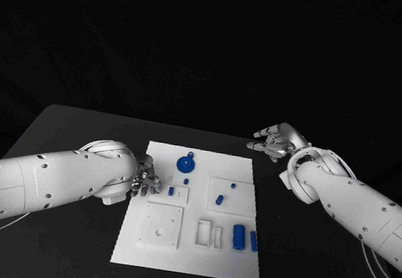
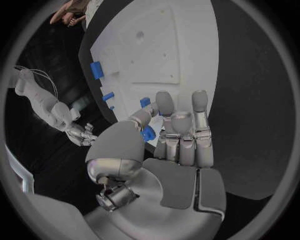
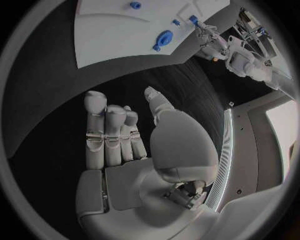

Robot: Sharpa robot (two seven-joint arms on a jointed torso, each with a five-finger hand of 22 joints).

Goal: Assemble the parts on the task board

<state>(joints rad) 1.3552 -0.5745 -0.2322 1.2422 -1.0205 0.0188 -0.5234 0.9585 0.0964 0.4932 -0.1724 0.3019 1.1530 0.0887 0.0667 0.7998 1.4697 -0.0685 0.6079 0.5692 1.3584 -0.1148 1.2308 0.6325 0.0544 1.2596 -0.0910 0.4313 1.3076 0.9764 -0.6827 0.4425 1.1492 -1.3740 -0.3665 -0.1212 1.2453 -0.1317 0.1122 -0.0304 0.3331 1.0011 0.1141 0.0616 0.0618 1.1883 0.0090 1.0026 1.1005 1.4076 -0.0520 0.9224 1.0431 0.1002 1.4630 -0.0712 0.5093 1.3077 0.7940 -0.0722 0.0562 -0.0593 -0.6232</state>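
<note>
black table (image 1: 81, 137), dark surround | task board (image 1: 168, 162) mid-table, long axis running away from robot | left hand (image 1: 146, 179) at board's left edge, just short of small blue part (image 2: 148, 133) | right hand (image 1: 279, 142) off board's far right corner, fingers apart, holding nothing

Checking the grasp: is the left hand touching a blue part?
Not touching: in the head view the left hand is just short of a small blue part on the task board.

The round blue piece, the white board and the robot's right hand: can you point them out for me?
round blue piece (image 1: 186, 163): head view, middle of its disc.
white board (image 1: 185, 262): head view, bare near edge.
right hand (image 1: 278, 141): head view, middle of the hand, off the board.
</note>
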